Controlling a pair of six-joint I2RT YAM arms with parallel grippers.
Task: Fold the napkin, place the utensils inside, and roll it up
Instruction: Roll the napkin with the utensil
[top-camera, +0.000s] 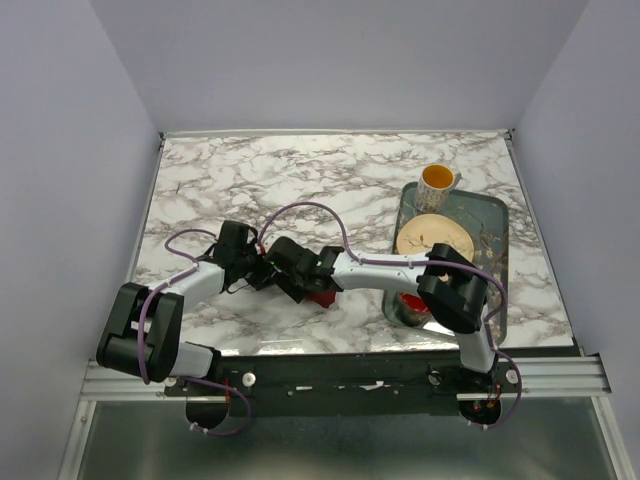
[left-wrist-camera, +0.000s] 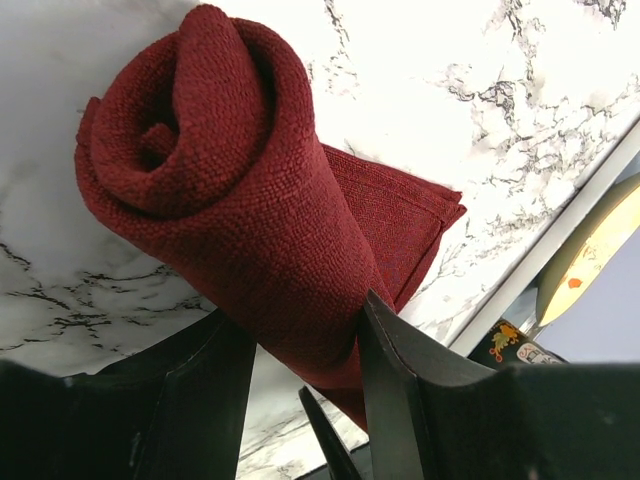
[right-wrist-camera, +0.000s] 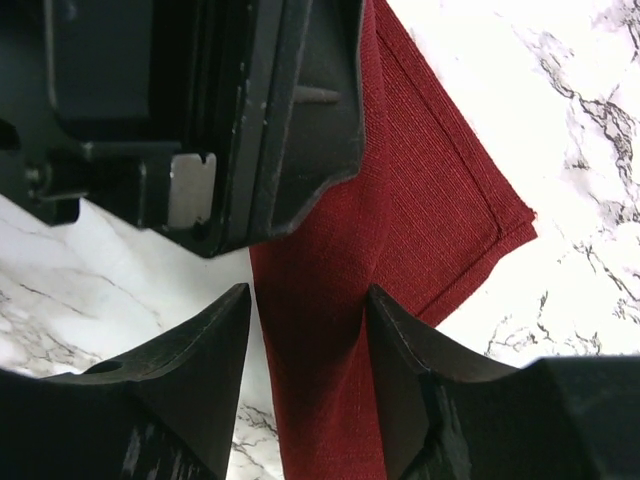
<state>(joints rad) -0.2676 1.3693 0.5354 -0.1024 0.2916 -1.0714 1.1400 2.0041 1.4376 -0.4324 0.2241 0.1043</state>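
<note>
- Where the two arms meet near the front edge of the marble table (top-camera: 300, 180), the napkin (left-wrist-camera: 230, 200) lies rolled into a thick maroon tube, with a flat tail of cloth spread on the table beside the roll.
- Seen from the left wrist, the roll runs lengthwise between the fingers of the left gripper (left-wrist-camera: 300, 320); its spiral end points away from the camera, past the fingertips.
- Both left fingers (left-wrist-camera: 395, 370) press against the sides of the roll, which narrows between them, so this gripper is clamped on the napkin.
- Seen from the right wrist, the right gripper (right-wrist-camera: 308, 300) straddles another stretch of the same cloth; both fingers meet its edges, but whether they squeeze it cannot be told.
- The left gripper's dark body fills the upper left of that view, just beside the right fingers.
- From above, the left arm (top-camera: 190, 285) reaches forward and to the right.
- The right arm (top-camera: 385, 270) stretches leftward from its base beside the tray (top-camera: 495, 215), both wrists angled down at the napkin.
</note>
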